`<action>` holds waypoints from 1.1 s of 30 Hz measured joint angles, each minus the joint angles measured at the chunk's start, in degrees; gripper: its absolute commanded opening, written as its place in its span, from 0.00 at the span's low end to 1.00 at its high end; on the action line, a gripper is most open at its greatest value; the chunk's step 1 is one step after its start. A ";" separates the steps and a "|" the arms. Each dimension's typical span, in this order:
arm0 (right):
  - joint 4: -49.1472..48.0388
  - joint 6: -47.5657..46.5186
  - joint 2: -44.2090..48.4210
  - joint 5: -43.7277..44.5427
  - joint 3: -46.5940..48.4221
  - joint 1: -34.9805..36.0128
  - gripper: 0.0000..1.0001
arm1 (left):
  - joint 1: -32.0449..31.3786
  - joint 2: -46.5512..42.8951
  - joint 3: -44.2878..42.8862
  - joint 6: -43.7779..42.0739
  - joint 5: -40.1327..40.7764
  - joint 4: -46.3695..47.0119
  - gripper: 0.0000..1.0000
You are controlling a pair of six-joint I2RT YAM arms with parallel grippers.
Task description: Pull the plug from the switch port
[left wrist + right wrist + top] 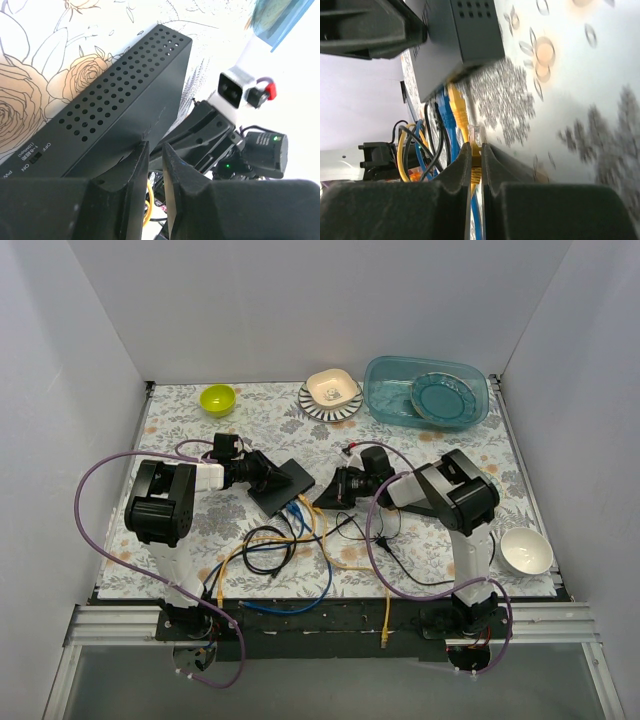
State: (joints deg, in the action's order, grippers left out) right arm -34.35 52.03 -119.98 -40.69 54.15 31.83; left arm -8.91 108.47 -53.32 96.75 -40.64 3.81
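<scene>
The switch (287, 483) is a flat black box lying mid-table; its vented side (115, 110) fills the left wrist view. My left gripper (262, 472) (154, 145) is at the switch's middle, its jaws nearly together and resting on the box's top. My right gripper (327, 495) (476, 146) is shut on a yellow plug (476, 136), whose clear tip sticks out beyond the fingers, free of the switch (455, 40). Another yellow plug (458, 102) and blue ones (446, 112) still sit in the port row.
Yellow, blue and black cables (285, 550) tangle between the switch and the near edge. At the back stand a green bowl (217, 398), a white bowl on a striped plate (331, 390) and a teal tub (425, 390). Near right is a white bowl (526, 550).
</scene>
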 measured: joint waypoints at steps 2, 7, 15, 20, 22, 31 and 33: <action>0.09 0.04 1.84 0.59 -2.34 -0.44 0.17 | 0.13 0.00 0.00 0.02 -0.02 0.04 0.19; 4.24 -1.46 7.61 4.35 -5.70 -2.23 0.45 | 0.17 0.00 0.00 -0.07 -0.04 0.02 0.19; 16.65 -7.85 10.69 13.64 3.76 -2.49 0.49 | 0.22 0.00 0.00 -0.13 -0.04 0.02 0.19; 17.79 -9.25 7.52 12.39 11.13 -1.01 0.49 | 0.22 0.00 -0.02 -0.26 -0.07 0.04 0.19; 17.66 -9.40 5.07 11.19 12.52 0.00 0.48 | 0.22 0.00 -0.02 -0.28 -0.07 0.02 0.19; 16.61 -7.89 0.31 6.01 12.48 3.32 0.47 | 0.22 0.00 -0.02 -0.31 -0.11 0.04 0.19; 16.26 -7.43 0.02 5.66 12.48 3.61 0.46 | 0.22 0.00 -0.02 -0.31 -0.11 0.04 0.19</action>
State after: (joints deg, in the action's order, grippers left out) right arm -18.09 44.60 -119.96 -35.03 66.63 35.44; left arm -8.69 108.47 -53.34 96.44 -40.75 3.86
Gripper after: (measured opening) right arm 0.468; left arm 0.186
